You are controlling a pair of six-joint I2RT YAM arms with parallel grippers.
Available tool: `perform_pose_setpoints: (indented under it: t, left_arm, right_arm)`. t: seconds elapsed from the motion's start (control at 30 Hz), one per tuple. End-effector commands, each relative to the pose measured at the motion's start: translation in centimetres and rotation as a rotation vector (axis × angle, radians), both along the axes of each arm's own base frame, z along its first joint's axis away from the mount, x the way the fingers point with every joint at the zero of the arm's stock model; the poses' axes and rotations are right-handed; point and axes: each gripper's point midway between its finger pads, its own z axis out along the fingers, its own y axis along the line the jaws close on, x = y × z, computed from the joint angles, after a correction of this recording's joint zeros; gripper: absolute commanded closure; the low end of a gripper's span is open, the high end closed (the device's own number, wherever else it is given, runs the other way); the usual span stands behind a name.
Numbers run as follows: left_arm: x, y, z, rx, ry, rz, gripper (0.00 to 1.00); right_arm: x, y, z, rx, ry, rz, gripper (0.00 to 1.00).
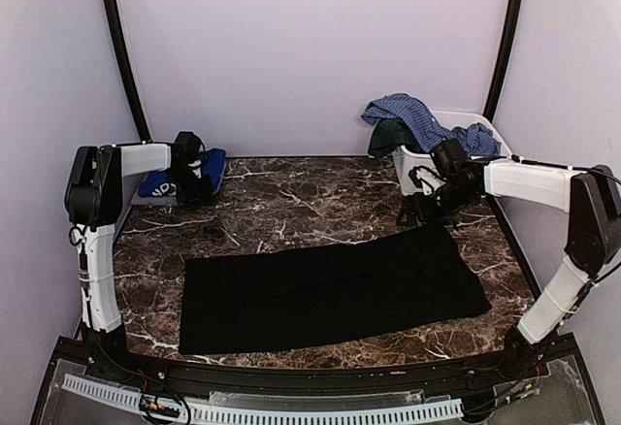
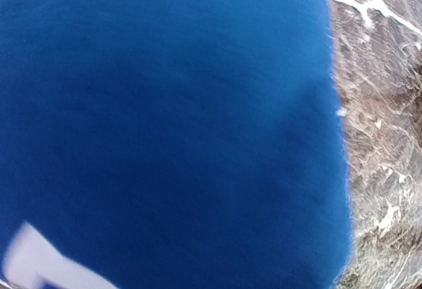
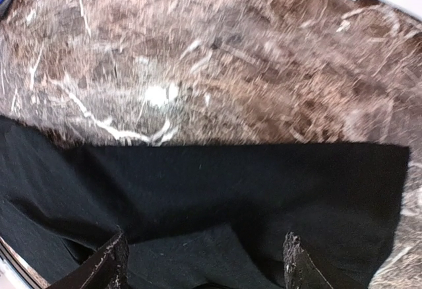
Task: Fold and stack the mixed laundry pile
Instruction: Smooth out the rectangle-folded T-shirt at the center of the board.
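- The left tool (image 1: pixel 190 190) sits low over the royal-blue tee (image 1: pixel 155 186), which lies as a compact bundle at the far left of the desk (image 1: pixel 291 202). Its wrist view is filled with blue cloth and shows no fingers, so I cannot tell whether it stands apart or is clamped on the fabric.
- The tee looks light and limp. It will likely sag if lifted by one point, so a pinch through the folded edge should keep the layers together.
- The black garment (image 1: pixel 330 289) is spread flat as a long rectangle across the middle of the desk, toward the near edge, with faint creases running through it.
- I judge it soft and thin, with no stiffness of its own. It will drape, drag on the marble and bunch if taken from the middle. The corners or the hem are the better places to take hold.
- The right tool (image 1: pixel 419 210) hovers at the garment's far right corner. Its fingers (image 3: pixel 112 262) are spread wide with nothing between them and black cloth beneath.
- At the far right, the white bin (image 1: pixel 485 122) holds the rest of the pile. A blue checked shirt (image 1: pixel 412 113) is heaped over the rim, with a dark green piece (image 1: pixel 388 138) under it. Both look loose and tangled, so a raised fold on top is the easiest hold.
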Motion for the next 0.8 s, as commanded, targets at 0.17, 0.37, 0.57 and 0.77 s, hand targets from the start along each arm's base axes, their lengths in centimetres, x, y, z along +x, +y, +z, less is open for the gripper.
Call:
perform_pose_setpoints:
  t: [0.17,0.37,0.57,0.77]
  left_arm:
    - [-5.8,-13.8,7.0,-0.029,-0.145,-0.446,0.56]
    - [-10.4,-13.4,7.9,-0.048,-0.137,-0.414,0.56]
    - [-14.3,-9.2,6.4,0.040,-0.050,-0.267,0.50]
    - [-17.2,-2.7,4.7,0.053,0.036,-0.005,0.46]
  right_arm:
    - [3.8,-6.5,-0.1,-0.125,-0.039,-0.156,0.39]
    - [4.3,-9.1,-1.8,-0.174,-0.024,-0.246,0.46]
    - [5.8,-9.6,-3.9,-0.178,0.000,-0.281,0.50]
    - [6.3,-10.1,-5.3,-0.188,0.011,-0.282,0.58]
